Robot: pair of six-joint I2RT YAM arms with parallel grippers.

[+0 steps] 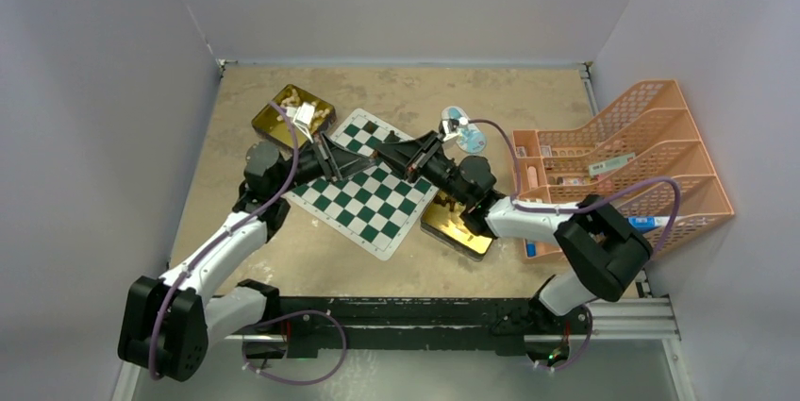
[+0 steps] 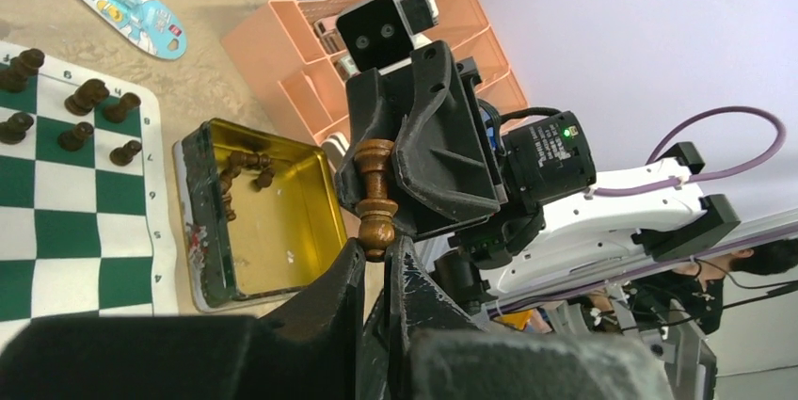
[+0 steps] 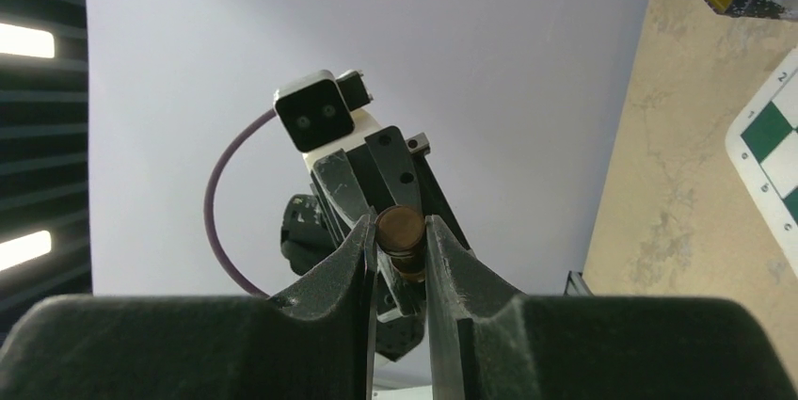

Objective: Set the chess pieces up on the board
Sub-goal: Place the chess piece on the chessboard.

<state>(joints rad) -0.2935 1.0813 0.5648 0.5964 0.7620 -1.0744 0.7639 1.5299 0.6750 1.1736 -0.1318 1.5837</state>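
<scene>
Work is under way. Near right, a gold tin (image 2: pixel 282 240) holds several loose dark pieces (image 2: pixel 247 163). Over the board (image 1: pixel 368 201), left claw (image 2: pixel 376 248) and right claw (image 3: pixel 400 231) both pinch one brown piece (image 2: pixel 375 195). Several placed pieces (image 2: pixel 85 99) stand along one edge. Far left, cream pieces (image 1: pixel 300 99) sit in another tin (image 1: pixel 269 124).

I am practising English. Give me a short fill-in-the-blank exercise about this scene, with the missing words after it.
1. The left gripper and the right gripper both pinch one dark ___ chess piece.
2. The board has white and ___ squares.
3. The open tin beside the board is ___ inside.

Missing words: brown; green; gold.
</scene>
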